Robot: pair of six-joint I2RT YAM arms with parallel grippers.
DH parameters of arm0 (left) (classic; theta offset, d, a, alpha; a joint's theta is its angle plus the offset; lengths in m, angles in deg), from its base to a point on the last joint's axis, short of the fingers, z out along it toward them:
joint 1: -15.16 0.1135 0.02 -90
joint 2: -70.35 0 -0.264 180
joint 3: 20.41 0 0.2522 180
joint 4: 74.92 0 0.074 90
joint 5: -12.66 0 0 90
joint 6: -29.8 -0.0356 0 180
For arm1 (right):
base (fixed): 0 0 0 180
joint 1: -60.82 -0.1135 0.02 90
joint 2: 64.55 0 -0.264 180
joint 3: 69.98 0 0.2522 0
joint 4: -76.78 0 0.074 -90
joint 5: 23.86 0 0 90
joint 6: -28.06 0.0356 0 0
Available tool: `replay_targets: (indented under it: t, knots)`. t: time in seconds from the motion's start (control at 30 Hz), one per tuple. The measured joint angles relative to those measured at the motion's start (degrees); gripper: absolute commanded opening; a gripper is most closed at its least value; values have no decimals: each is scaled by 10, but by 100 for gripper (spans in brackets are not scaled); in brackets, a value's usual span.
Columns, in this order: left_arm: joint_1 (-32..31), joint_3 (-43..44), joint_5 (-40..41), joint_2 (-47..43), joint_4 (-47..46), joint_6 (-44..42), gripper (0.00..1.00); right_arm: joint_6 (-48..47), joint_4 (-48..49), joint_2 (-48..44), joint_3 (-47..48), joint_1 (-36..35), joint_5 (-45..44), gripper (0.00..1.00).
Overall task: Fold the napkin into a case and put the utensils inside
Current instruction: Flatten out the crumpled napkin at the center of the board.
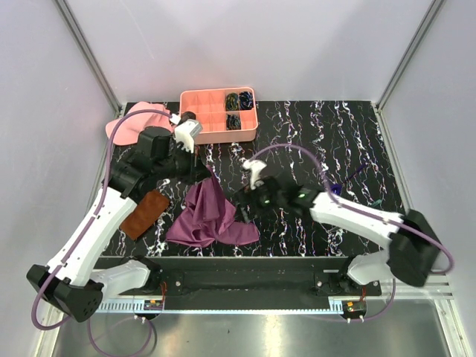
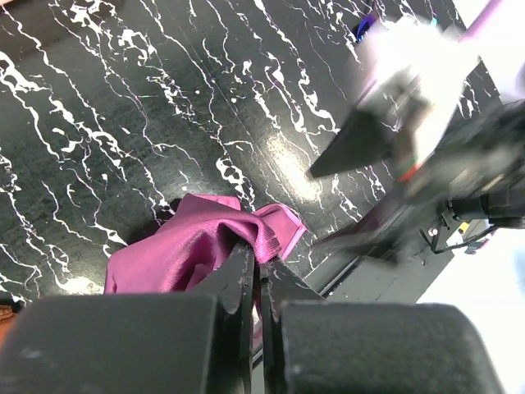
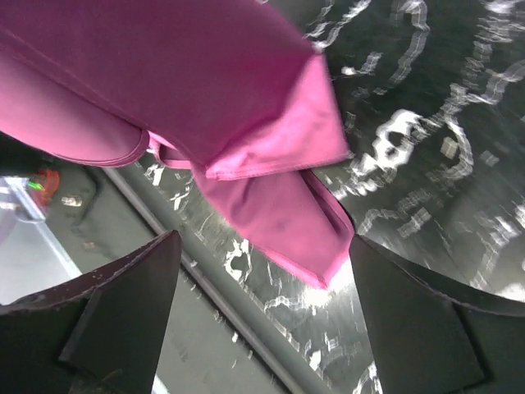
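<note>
Top external, napkin [image 1: 212,216]: crumpled at six o'clock on the table [image 1: 357,149].
Left gripper [image 2: 261,264]: mine, clenched on a napkin corner.
Right gripper [image 3: 261,242]: released, jaws straddling a hanging corner.
Advice: I'd pinch that corner, then pull toward three o'clock to spread the napkin flat.

The left arm [image 1: 95,223] reached forward and inward from its base, elbow raised and wrist angled downward. The left jaws were pressed together, pinching a lifted fold of the napkin [image 2: 176,254]. The right arm [image 1: 349,212] stretched low toward the left. The right jaws stood spread wide, gripping nothing.
</note>
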Motion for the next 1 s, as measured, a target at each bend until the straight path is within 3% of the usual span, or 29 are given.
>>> replay_targets:
  t: [0.17, 0.43, 0.5, 0.57, 0.6, 0.8, 1.0]
  knots:
    - [18, 0, -17, 2, -1, 8, 0, -25, 49, 113, 30, -87, -74, 90]
    - [37, 2, -35, 2, 4, 10, 0, -32, 92, 185, 87, -110, -113, 76]
    - [42, 3, -39, 1, 7, 10, 0, -28, 107, 186, 90, -112, -121, 63]
    - [47, 3, -44, -2, 10, 10, 0, -24, 123, 186, 90, -113, -128, 41]
    - [49, 3, -47, -4, 10, 10, 0, -21, 131, 186, 90, -113, -130, 23]
    - [63, 19, -48, -18, 38, -5, 0, -12, 133, 182, 93, -114, -174, 0]
    - [72, 30, -55, -62, 73, -28, 0, -51, -7, 67, 109, -115, -269, 0]
